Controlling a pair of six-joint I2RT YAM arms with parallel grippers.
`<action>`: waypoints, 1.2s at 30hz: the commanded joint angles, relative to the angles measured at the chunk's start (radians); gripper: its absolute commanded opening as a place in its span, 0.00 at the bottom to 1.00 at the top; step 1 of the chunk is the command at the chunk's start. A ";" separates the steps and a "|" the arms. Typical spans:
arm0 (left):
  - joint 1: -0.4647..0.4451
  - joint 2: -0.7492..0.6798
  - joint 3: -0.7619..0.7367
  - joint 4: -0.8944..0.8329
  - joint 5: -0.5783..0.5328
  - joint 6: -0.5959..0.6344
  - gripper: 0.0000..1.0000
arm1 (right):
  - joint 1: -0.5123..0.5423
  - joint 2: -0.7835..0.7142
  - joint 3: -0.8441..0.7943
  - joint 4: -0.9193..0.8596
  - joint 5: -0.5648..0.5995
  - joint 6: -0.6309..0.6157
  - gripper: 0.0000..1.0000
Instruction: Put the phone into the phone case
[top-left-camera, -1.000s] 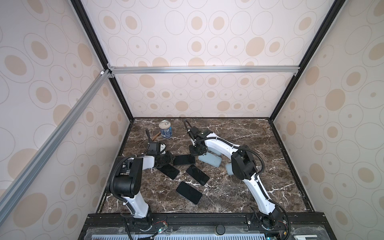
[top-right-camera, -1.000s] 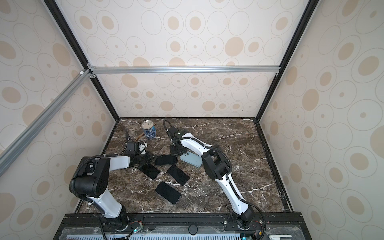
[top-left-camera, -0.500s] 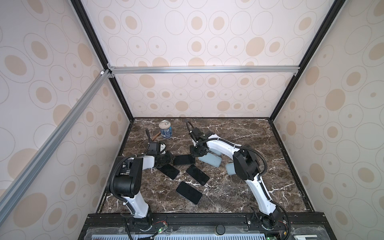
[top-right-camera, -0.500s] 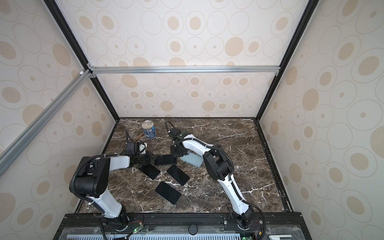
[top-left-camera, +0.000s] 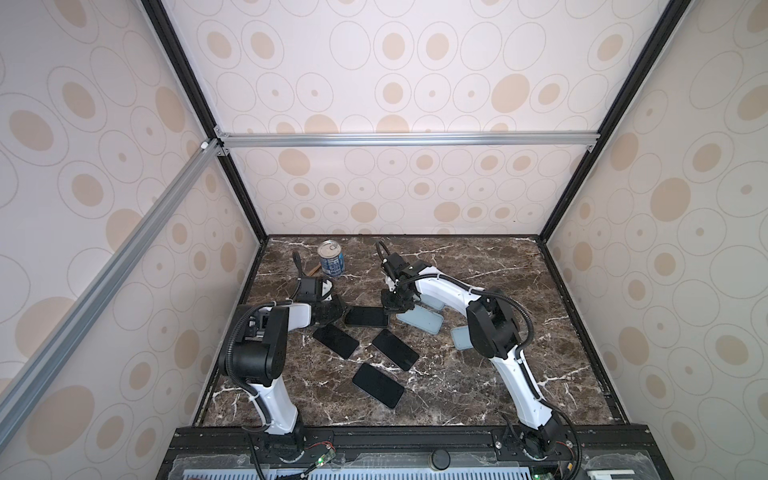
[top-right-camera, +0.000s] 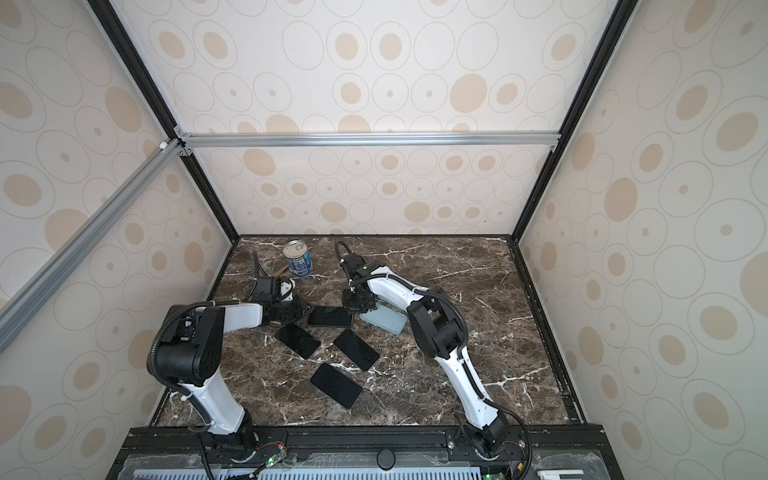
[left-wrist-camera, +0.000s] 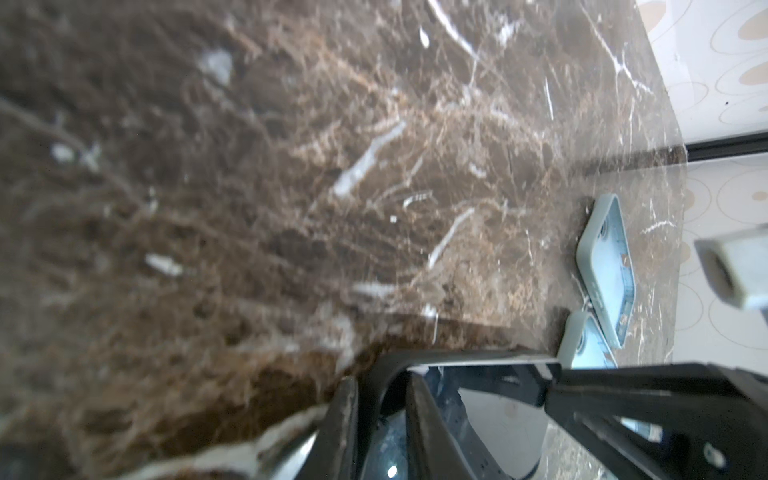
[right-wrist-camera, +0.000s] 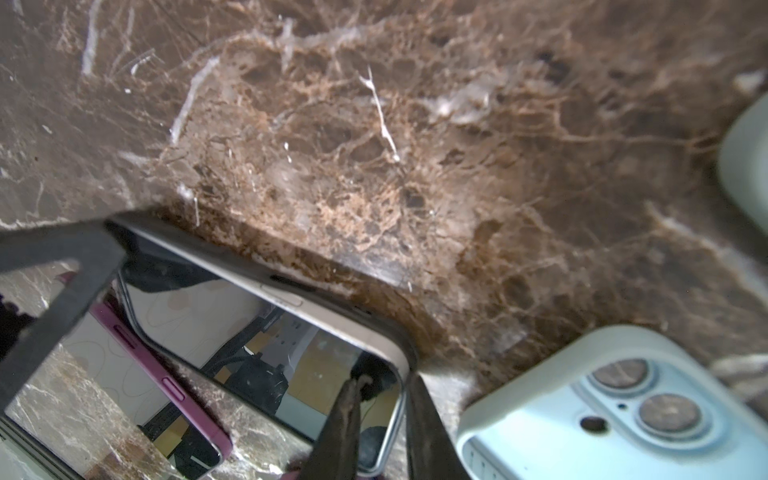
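The phone (top-left-camera: 365, 316) (top-right-camera: 330, 316) lies lengthwise between the two arms toward the back of the dark marble surface (top-left-camera: 478, 386), screen up and dark, one end at each arm

The left fingers (top-left-camera: 333, 312) (top-right-camera: 300, 312) come in low from the left and are drawn nearly together on the phone's left end. In the left wrist view one finger (left-wrist-camera: 419, 399) lies on the glass and its partner sits past the edge, with the phone (left-wrist-camera: 498, 399) pinched between them

The right fingers (top-left-camera: 394, 306) (top-right-camera: 356, 306) reach down onto the phone's right end. In the right wrist view they are also almost closed, one finger (right-wrist-camera: 353, 399) on the screen and the other outside the rounded corner, gripping the phone (right-wrist-camera: 249, 332) there. I cannot tell whether the phone clears the surface

The phone case (top-left-camera: 419, 322) (top-right-camera: 384, 321) (right-wrist-camera: 602, 407) is pale blue, open side up, and lies flat just beside the phone's right end. It looks just apart from the phone, and nothing is in it. A second case (top-left-camera: 459, 338) lies to its right, partly behind the right arm's elbow, and a third case (top-left-camera: 435, 303) peeks out from under that arm

Three other phones lie flat nearer the front: the left phone (top-left-camera: 336, 340) (top-right-camera: 297, 340) just below the left fingers, the middle phone (top-left-camera: 395, 350) (top-right-camera: 356, 350) and the front phone (top-left-camera: 378, 385) (top-right-camera: 336, 385), all apart from one another

A can (top-left-camera: 330, 258) (top-right-camera: 297, 257) stands upright at the back, behind the left arm
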 joint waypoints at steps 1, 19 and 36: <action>-0.032 0.048 0.034 -0.071 -0.009 0.000 0.22 | 0.016 0.018 -0.040 -0.096 0.061 -0.021 0.21; -0.042 0.115 0.058 -0.066 -0.009 0.046 0.22 | 0.011 0.084 0.250 -0.265 0.164 -0.119 0.16; -0.042 0.099 0.049 -0.064 -0.019 0.053 0.22 | 0.004 0.097 0.165 -0.264 0.114 -0.129 0.13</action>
